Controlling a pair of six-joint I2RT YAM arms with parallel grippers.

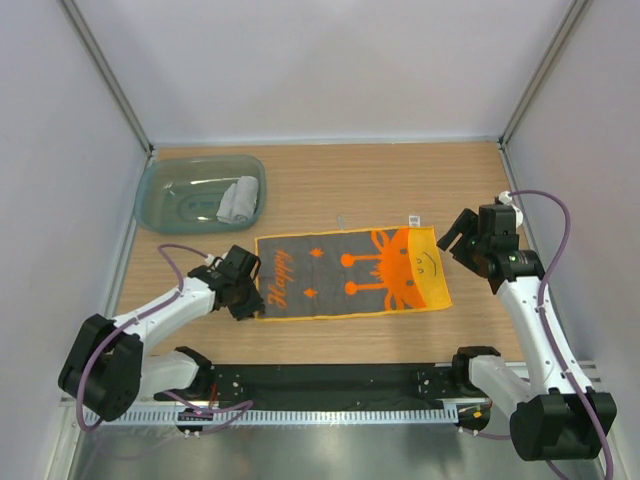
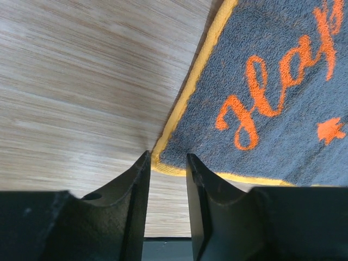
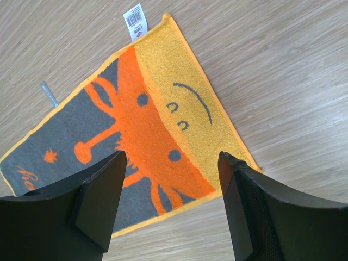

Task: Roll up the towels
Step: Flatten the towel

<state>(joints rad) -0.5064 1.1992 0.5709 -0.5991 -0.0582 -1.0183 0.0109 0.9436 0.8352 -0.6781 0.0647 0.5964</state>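
My left gripper's fingers stand a narrow slot apart, and the near-left corner of the orange-and-grey towel lies right at their tips; from the wrist view I cannot tell whether they pinch the yellow hem or merely straddle it. My right gripper is spread wide and holds nothing, hovering above the towel's opposite, yellow-orange end, where a small face is drawn in dark strokes. Between the two grippers the towel lies flat and unrolled on the wooden table, grey side up, with orange script near my left arm and an orange cartoon figure toward the right. A white barcode label sticks out from its far right corner. The light grey towel sits as a short roll inside the translucent teal tub at the table's far left, well apart from both grippers. Seen from overhead, both arms reach in from the near edge.
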